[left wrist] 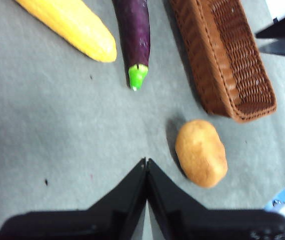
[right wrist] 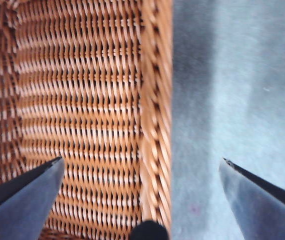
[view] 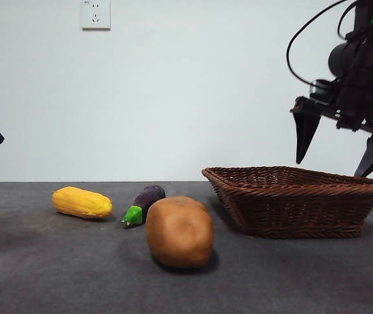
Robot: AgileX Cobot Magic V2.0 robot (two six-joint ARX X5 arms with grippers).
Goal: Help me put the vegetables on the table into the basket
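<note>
The right end effector [view: 337, 167] hangs above the basket [view: 298, 203], its two jaws spread wide and holding nothing; its wrist view shows one jaw over the woven interior and the other over bare tabletop [view: 55, 268], with the braided rim running between them. The left end effector [left wrist: 146, 161] is clenched, its jaw tips meeting with nothing between them, raised over the tabletop near the potato [left wrist: 201, 153]; in the front view it is probably the black tip at the left edge. All three vegetables lie on the tabletop outside the basket: the corn cob [view: 82, 202] farthest from it, the eggplant [view: 144, 204] just beside the corn with its green stem toward the camera, and the potato nearest the camera, close to the basket's sloping side.
</note>
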